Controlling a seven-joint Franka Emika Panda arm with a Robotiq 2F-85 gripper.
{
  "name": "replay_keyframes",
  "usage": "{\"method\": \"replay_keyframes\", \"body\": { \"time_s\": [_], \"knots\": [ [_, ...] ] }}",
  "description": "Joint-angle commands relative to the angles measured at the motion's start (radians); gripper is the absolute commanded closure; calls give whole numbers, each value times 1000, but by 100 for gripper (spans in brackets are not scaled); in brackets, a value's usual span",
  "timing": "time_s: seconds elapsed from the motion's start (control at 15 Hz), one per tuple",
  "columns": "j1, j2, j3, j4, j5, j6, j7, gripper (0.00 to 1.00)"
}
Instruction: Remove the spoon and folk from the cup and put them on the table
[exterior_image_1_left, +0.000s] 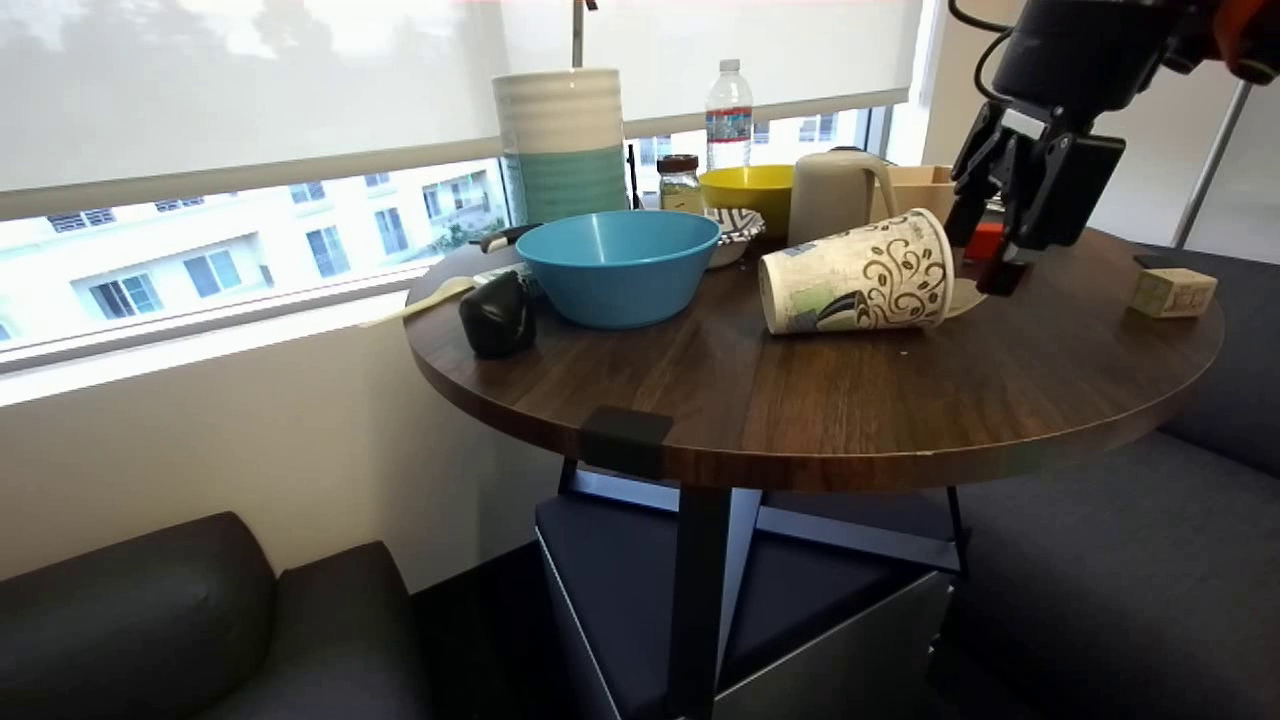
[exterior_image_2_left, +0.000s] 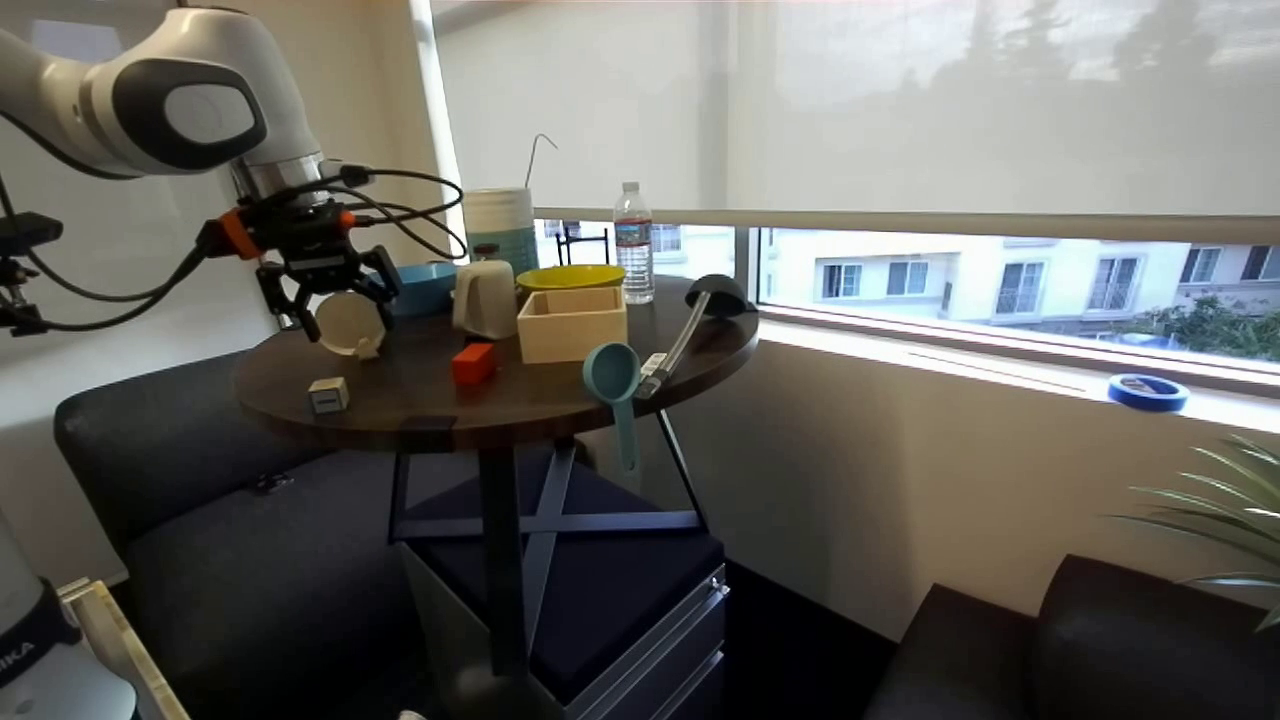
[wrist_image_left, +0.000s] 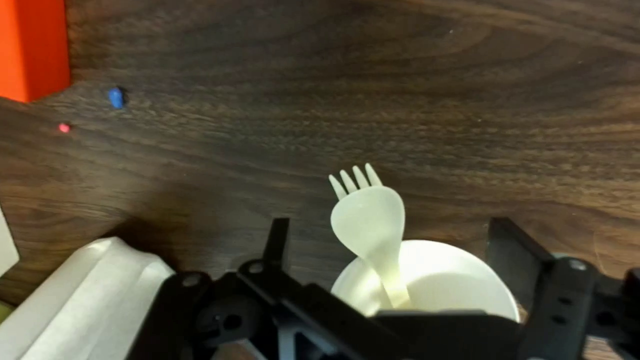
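Note:
The patterned paper cup (exterior_image_1_left: 860, 275) lies on its side on the dark brown table (exterior_image_1_left: 700, 400). Its mouth faces my gripper (exterior_image_1_left: 982, 255). In the wrist view the cup's pale inside (wrist_image_left: 450, 270) shows at the bottom. A cream spoon (wrist_image_left: 370, 215) sticks out of the mouth, lying over a fork (wrist_image_left: 354, 180) whose tines show past the spoon's bowl. Both handles run into the cup, and their ends are hidden. My gripper (wrist_image_left: 390, 225) is open, with one finger on each side of the spoon and the cup's rim. It holds nothing.
A blue bowl (exterior_image_1_left: 620, 265) and a pale pitcher (exterior_image_1_left: 835, 195) stand near the cup. A red block (exterior_image_2_left: 474, 363), a wooden box (exterior_image_2_left: 572, 325) and a small box (exterior_image_2_left: 328, 395) are on the table. Two tiny bits, one blue (wrist_image_left: 116, 97), lie near the red block.

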Motion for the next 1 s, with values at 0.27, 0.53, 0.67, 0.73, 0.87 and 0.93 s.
{"method": "replay_keyframes", "body": {
  "time_s": [0.27, 0.53, 0.67, 0.73, 0.87, 0.93],
  "knots": [
    [22, 68, -6, 2, 44, 90, -109, 0],
    [16, 99, -4, 2, 36, 147, -121, 30],
    [13, 110, -2, 2, 33, 162, -123, 44],
    [10, 114, -1, 2, 31, 168, -123, 48],
    [3, 116, 1, 2, 24, 170, -124, 48],
    [-1, 114, 2, 2, 23, 168, -124, 46]
  ]
}}
